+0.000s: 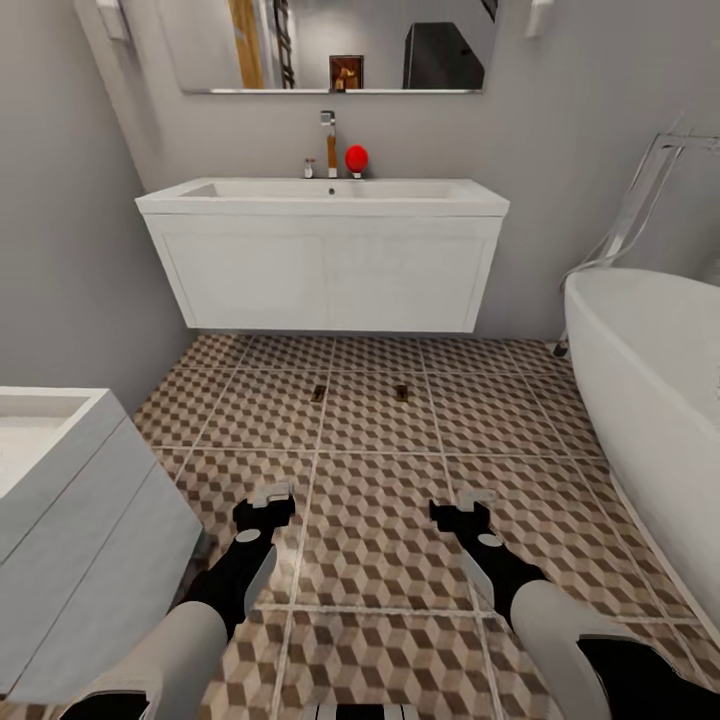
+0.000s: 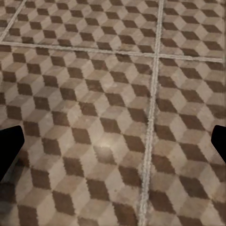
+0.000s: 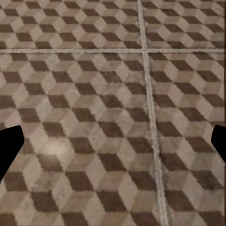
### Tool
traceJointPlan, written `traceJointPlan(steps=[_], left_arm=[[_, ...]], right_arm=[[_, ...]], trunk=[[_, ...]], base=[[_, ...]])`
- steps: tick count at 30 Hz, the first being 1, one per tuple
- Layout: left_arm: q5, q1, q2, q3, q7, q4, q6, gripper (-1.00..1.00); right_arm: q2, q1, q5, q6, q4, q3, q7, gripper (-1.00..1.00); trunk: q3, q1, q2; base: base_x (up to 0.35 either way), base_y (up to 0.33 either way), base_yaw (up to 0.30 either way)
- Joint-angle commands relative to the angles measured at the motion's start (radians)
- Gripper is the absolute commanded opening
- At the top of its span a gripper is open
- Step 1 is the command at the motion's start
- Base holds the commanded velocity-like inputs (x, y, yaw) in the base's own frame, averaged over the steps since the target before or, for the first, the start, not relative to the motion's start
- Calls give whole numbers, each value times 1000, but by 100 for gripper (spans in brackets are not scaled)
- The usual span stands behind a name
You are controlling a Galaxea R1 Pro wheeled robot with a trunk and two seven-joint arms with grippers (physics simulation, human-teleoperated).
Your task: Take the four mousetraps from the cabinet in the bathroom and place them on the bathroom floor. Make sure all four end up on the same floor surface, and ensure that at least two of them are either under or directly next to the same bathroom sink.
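Two tiny brown mousetraps lie on the cube-patterned bathroom floor [image 1: 370,520]: one mousetrap [image 1: 318,393] and a second mousetrap [image 1: 401,392], both just in front of the white vanity under the sink [image 1: 322,196]. My left gripper [image 1: 266,497] and right gripper [image 1: 462,505] hang low over the tiles, well short of the traps. Both are open and empty, with dark fingertips [image 2: 10,148] [image 3: 9,143] at the edges of the wrist views and only tiles [image 2: 113,108] [image 3: 113,108] between them. The cabinet is in view.
A big white bathtub [image 1: 650,390] stands at the right. A second white vanity [image 1: 70,520] is close at my left. A red object [image 1: 356,158] sits by the chrome tap [image 1: 329,140], with a mirror [image 1: 330,45] above.
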Motion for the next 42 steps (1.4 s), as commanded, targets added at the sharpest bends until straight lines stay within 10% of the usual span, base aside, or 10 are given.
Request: traceJointPlan(steps=[1,26,42], left_arm=[[-8,0,-1,6,0,1,0,100],[6,0,44,17,-4,129,0,100],[106,0,83,18,-4,335,-64,100]], right_arm=[[0,0,5,-3,2,-6,-1,100],[-89,0,-4,2,101,-8,0,100],[-151,7,-6,5,211,-8,-6,100]], trunk=[[3,-1,0],[100,-12,6],[162,-19,10]], base=[[0,0,0],[0,0,0],[0,0,0]])
